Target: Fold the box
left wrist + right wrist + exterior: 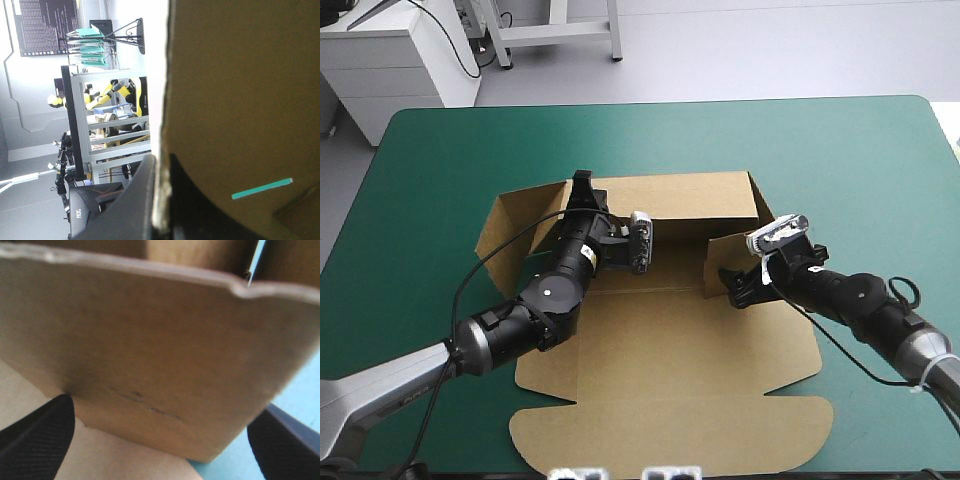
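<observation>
The brown box (pixel 665 330) lies mid-tabletop (pixel 850 160) on the teal-green cover. Its sheet runs far to near, and the rounded lid (pixel 670 430) lies flat, pointing at the near edge. The tray part stretches crosswise, left to right. The back wall (pixel 690 200) stands raised, as do both side walls, and a short flap (pixel 725 265) turns inward off the right one. The left hand (pixel 582 185) reaches forward over the tray floor, fingers pressed together, pinching the back wall's top edge near its left end. The right hand (pixel 733 284) comes in low from the right, fingers (pixel 37 440) spread wide, the flap standing just ahead between them.
</observation>
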